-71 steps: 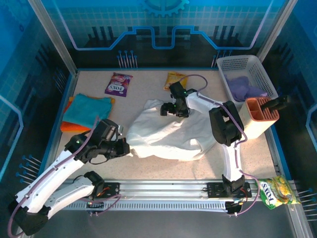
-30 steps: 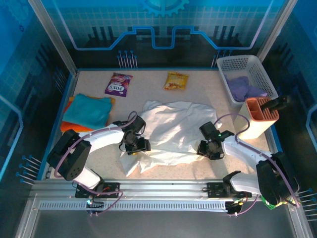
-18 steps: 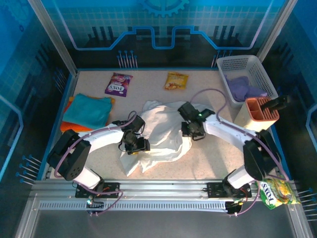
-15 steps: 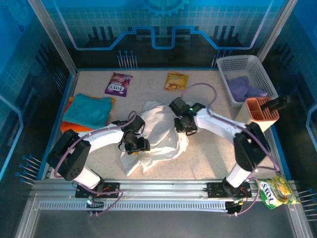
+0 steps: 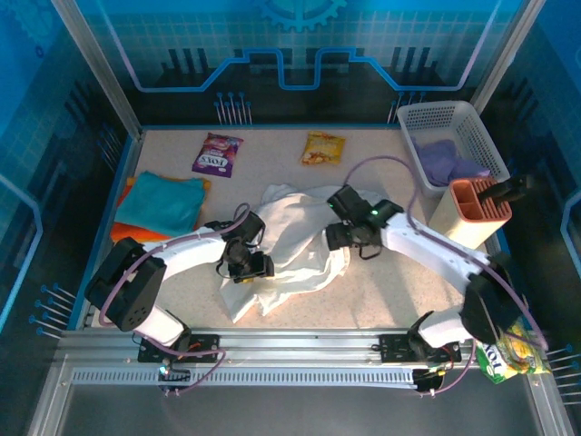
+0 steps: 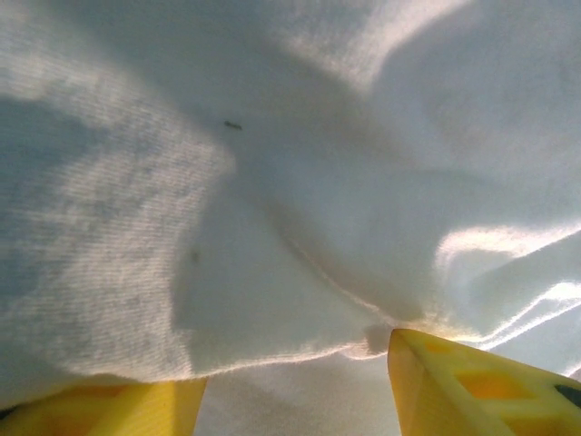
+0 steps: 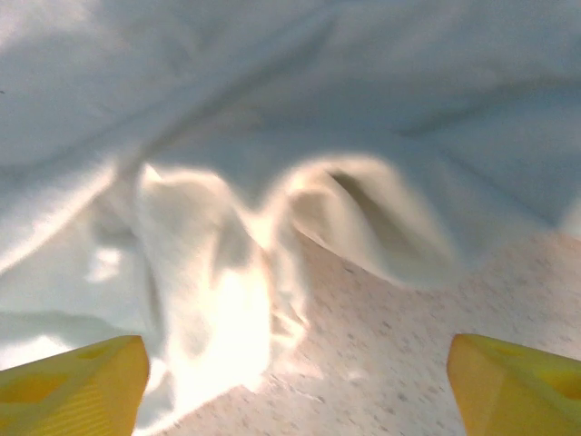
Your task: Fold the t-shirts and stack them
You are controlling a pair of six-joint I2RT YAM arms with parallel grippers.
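Two sets of jaws: both at the white t-shirt (image 5: 289,238), as I see it from above.
Right gripper (image 7: 295,368): fingers spread wide, nothing between them; I see a rumpled cloth edge and the bare table (image 7: 427,363) below.
Left gripper (image 6: 295,386): fingers part-way apart, white cloth draped across the gap; I see no clamp on it.
White t-shirt: crumpled in a heap between the arms, left gripper on its left part, right gripper at its right edge.
Teal t-shirt (image 5: 163,200): folded, far left, lying on the orange t-shirt (image 5: 127,233).
Purple packet (image 5: 217,153), yellow packet (image 5: 322,148): far side, apart from the shirts.
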